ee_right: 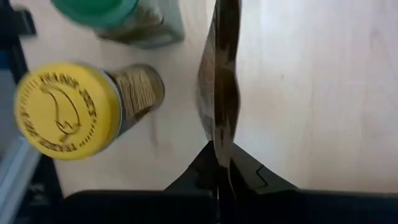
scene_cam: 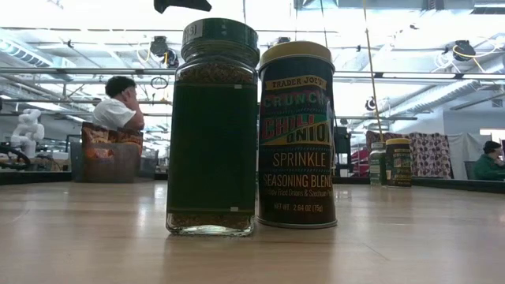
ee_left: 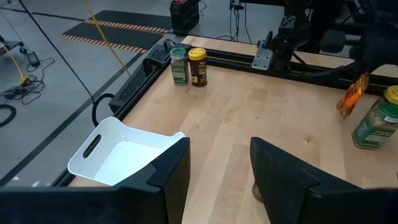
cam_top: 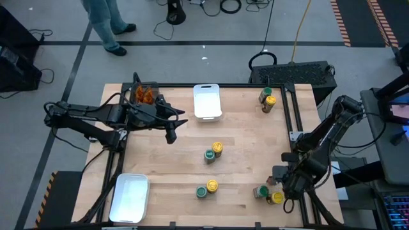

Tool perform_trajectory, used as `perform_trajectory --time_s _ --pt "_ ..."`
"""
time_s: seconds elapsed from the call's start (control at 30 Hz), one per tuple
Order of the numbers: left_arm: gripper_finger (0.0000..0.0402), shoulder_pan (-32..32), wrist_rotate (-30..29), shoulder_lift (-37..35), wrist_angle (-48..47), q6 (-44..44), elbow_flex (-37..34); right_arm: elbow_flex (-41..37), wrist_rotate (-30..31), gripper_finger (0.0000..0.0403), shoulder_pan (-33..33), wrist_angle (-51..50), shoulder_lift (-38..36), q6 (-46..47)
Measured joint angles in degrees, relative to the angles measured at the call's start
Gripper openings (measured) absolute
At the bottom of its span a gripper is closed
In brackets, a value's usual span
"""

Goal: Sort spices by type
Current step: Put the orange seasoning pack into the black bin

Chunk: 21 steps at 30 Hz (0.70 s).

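Note:
Green-lidded and yellow-lidded spice jars stand upright in pairs on the table: one pair mid-table [cam_top: 213,152], one near the near edge [cam_top: 206,188], one at the far right [cam_top: 267,99], one at the near right [cam_top: 268,195]. My right gripper [cam_top: 283,174] hovers beside that last pair, shut on a thin orange-brown packet [ee_right: 221,93]. The yellow lid [ee_right: 59,109] and green lid [ee_right: 93,9] show beside it. My left gripper [cam_top: 171,135] is open over bare wood near the table's left, holding nothing [ee_left: 221,162]. My right gripper pinches the packet's upper edge [ee_right: 219,144] between its two fingers, coming from above and pointing down. The packet shows edge-on and hangs below the fingers. In the left wrist view it appears as an orange packet [ee_left: 351,96], tilted. Whether its lower end touches the table cannot be told.
One white tray [cam_top: 207,101] sits at the far edge's middle, another [cam_top: 130,197] at the near left corner. A dark clear-sided bin [cam_top: 144,94] with orange packets stands at the far left. Bare wood lies between the jar pairs. People are in the room beyond.

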Motion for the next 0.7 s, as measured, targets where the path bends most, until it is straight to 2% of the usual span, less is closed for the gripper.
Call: perform_trajectory --time_s 0.2,0.37,0.53,0.7 --pt "0.0171 0.0 0.0 0.0 -1.2 2.3 0.0 0.9 0.1 0.0000 -4.0 -1.1 -5.4 4.1" --pt "0.0171 0.7 2.5 0.0 -2.9 3.3 0.0 6.0 2.4 0.0000 -9.4 -6.6 -6.2 3.6" --pt "0.0171 1.9 8.3 0.0 -1.9 4.3 0.0 12.3 7.6 0.0000 -16.4 -10.8 -6.2 -0.9" --pt "0.0171 2.6 12.8 0.0 1.6 3.7 0.0 16.4 12.7 0.0000 -25.4 -8.5 -6.0 -9.2"
